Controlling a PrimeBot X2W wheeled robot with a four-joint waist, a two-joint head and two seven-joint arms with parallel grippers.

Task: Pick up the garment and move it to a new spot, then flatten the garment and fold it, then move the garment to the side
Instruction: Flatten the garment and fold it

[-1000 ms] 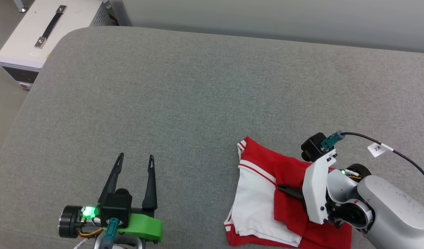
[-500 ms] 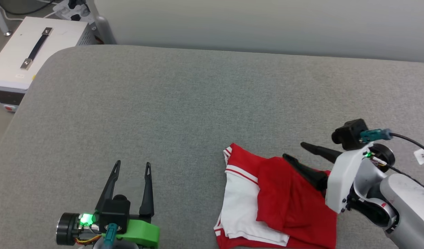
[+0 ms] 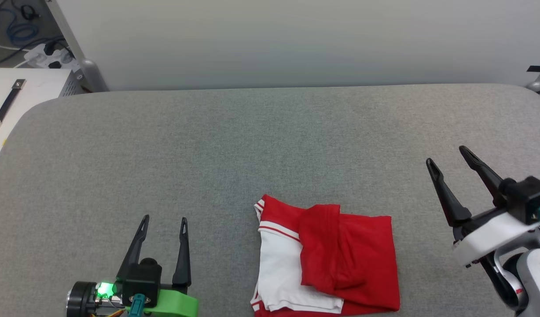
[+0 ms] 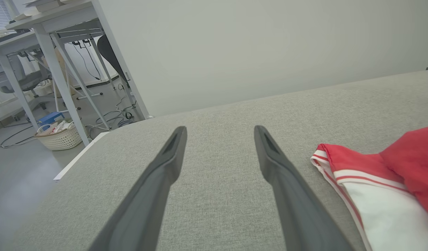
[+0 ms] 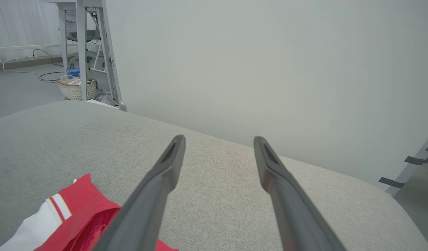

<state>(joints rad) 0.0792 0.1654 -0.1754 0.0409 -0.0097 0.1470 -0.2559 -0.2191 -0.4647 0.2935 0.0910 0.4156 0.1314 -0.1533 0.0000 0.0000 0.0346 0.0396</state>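
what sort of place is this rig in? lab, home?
Likely a lab or office test room: metal-framed desks over loose floor cables, a white instrument box with a carry handle, a grey padded worktop.

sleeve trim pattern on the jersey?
Red-and-white stripes on the jersey sleeve trim; clearest in left wrist view.

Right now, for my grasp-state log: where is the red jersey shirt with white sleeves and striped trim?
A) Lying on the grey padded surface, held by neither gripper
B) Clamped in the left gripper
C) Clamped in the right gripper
A: the red jersey shirt lies folded on the grey padded surface, while the left gripper and the right gripper are both open and apart from it.
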